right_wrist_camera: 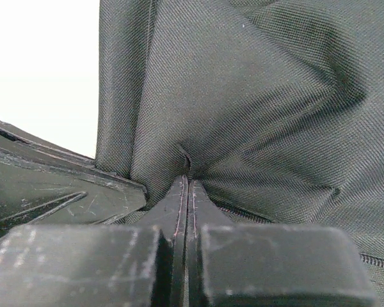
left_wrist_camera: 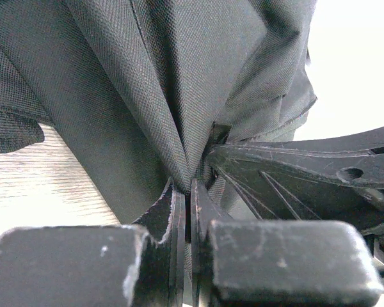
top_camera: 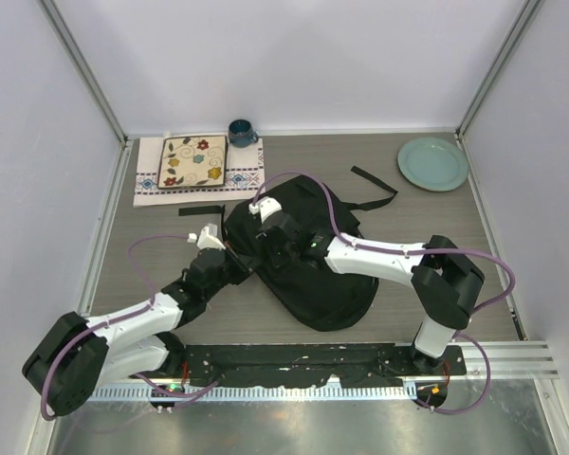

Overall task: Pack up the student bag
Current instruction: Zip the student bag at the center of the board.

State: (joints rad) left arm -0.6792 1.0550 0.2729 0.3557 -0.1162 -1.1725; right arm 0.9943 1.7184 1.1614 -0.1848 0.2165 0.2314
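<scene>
At the far left of the bench (top_camera: 474, 256) we see a stitched cloth (top_camera: 147, 180) carrying a square flowered tray (top_camera: 192, 162), with a dark blue mug (top_camera: 242, 132) just beside it. Our left claw (left_wrist_camera: 189, 185) is nipped tight on a fold of black fabric. That fabric belongs to the student bag (top_camera: 332, 289), which lies flat mid-bench between the two arms, its straps trailing toward the back. Our right claw (right_wrist_camera: 185, 182) is likewise pinched on a fold of the bag, close to the left one. Far right sits a pale green plate (top_camera: 432, 163), well apart.

We judge packing barely begun: both claws look set to part the opening, and we see nothing going in. Whether anything is inside we cannot tell. We can read no brand, label or lettering.
</scene>
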